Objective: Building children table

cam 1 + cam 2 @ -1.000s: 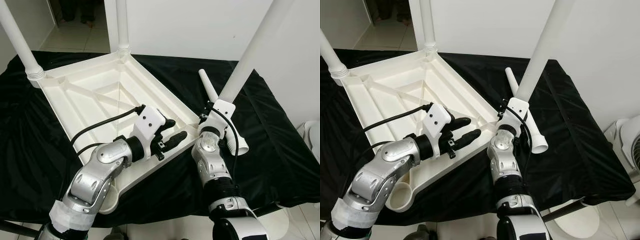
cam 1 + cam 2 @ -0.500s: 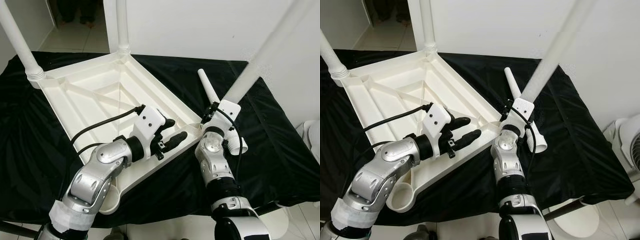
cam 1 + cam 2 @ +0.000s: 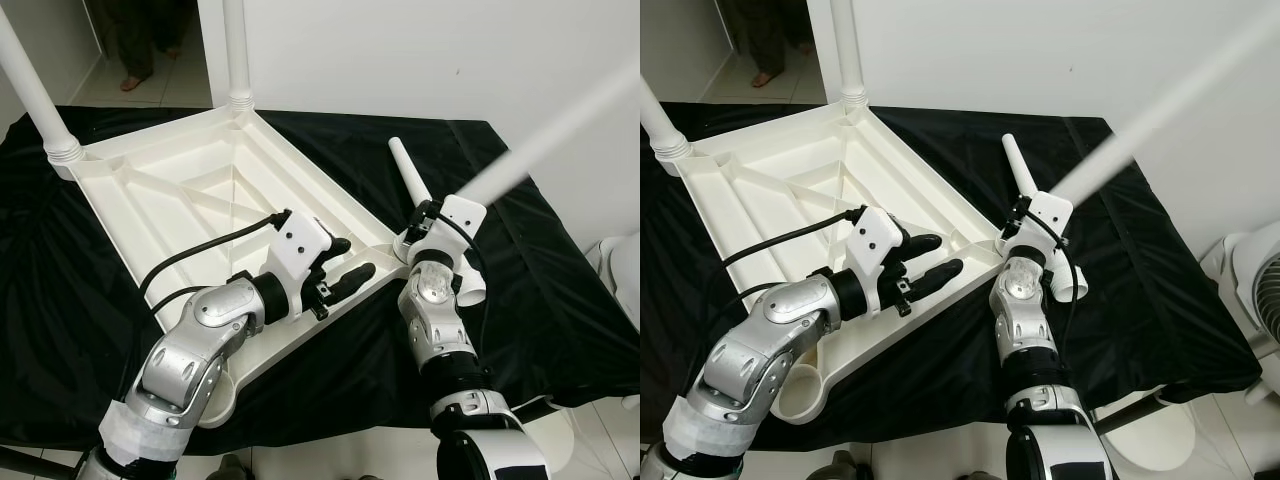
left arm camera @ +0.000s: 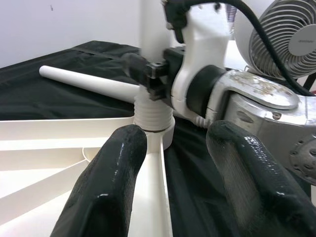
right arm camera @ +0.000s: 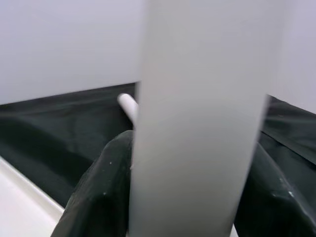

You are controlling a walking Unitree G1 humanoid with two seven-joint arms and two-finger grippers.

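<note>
The white children's table top (image 3: 180, 215) lies upside down on the black cloth. Two white legs (image 3: 236, 55) stand in its far corners. My right gripper (image 3: 424, 222) is shut on a third white leg (image 3: 540, 150), which leans steeply to the right and is blurred. That leg's ribbed end (image 4: 153, 116) sits at the top's near right corner socket. My left gripper (image 3: 352, 258) hovers open above the rim beside that corner, its fingers (image 4: 116, 168) spread on either side of the rim. A loose leg (image 3: 412, 180) lies on the cloth behind the right gripper.
A white fan (image 3: 1260, 290) stands off the table's right end. A person's feet (image 3: 135, 80) show on the tiled floor at the back left. An unfilled round socket (image 3: 220, 400) is at the top's near corner, by the cloth's front edge.
The leg in my right gripper has swung from nearly upright to leaning far right, and the right wrist has turned with it. My left arm has stayed put.
</note>
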